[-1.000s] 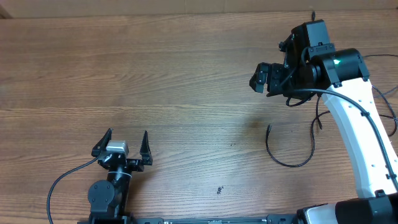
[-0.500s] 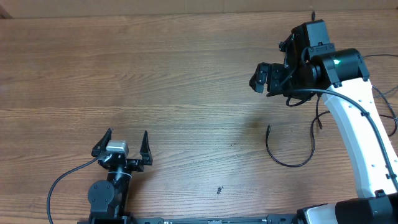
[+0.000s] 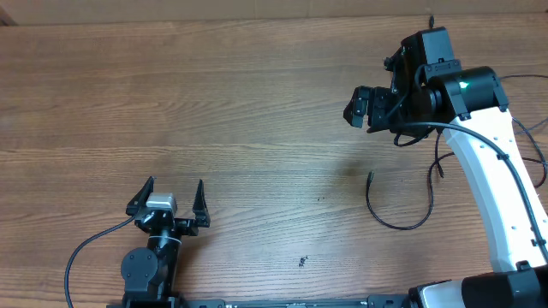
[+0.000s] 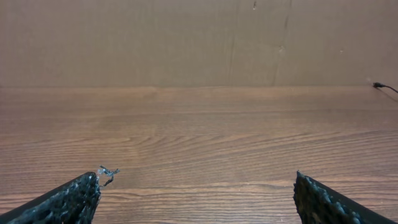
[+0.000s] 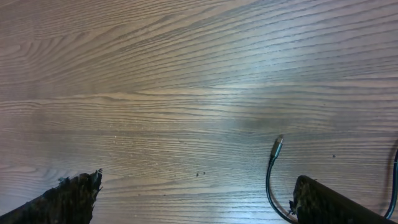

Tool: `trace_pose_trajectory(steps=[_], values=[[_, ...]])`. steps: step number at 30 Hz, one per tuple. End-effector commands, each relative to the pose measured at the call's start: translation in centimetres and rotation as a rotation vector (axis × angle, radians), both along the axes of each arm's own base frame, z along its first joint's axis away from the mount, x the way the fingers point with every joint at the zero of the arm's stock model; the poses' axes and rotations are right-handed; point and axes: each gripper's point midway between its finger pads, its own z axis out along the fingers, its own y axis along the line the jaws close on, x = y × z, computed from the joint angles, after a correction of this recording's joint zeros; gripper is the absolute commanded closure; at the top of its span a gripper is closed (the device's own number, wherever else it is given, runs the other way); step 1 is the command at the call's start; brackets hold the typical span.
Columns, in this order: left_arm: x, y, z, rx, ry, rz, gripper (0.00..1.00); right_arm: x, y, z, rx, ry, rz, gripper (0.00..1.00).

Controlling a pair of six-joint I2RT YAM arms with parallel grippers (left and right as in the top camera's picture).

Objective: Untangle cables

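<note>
right claw [image 5: 196, 196] gaping; thin black cable [image 5: 271, 168] curves on wood-grain table [image 5: 186, 62].

Even, soft, fairly bright light over the wooden table [image 3: 214, 103], faint shadows, sharp overhead, slightly soft wrist views

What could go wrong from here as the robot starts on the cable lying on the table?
1. The cable is thin and flat on the table; the right gripper, jaws wide open, may scrape wood and miss it.
2. Its far end runs close to the right arm's own wiring, so a grab there may catch the wrong cord.
3. The left gripper sits far away, open, so it may be little help.
</note>
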Motion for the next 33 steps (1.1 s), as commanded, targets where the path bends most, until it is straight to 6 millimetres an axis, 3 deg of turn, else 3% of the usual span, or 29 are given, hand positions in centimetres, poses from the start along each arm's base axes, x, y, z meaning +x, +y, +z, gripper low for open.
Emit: trace_pose_trajectory(steps=[1,9,16,28,33], values=[[0.0,0.5,-0.1,0.026,-0.003,0.022,0.0,0.1,0.0,0.3,-0.004,-0.013,-0.007,0.0],[0.0,0.5,-0.1,0.026,-0.003,0.022,0.0,1.1,-0.8,0.3,-0.052,-0.055,-0.018,0.0],[0.0,0.5,-0.1,0.026,-0.003,0.022,0.0,2.4,1.5,0.6,-0.035,-0.145,0.03,0.0],[0.0,0.5,-0.1,0.026,-0.003,0.022,0.0,1.6,2.6,-5.3,-0.018,-0.349,0.05,0.0],[0.0,0.5,-0.1,0.026,-0.003,0.022,0.0,0.8,2.4,-5.9,0.024,-0.488,0.041,0.0]])
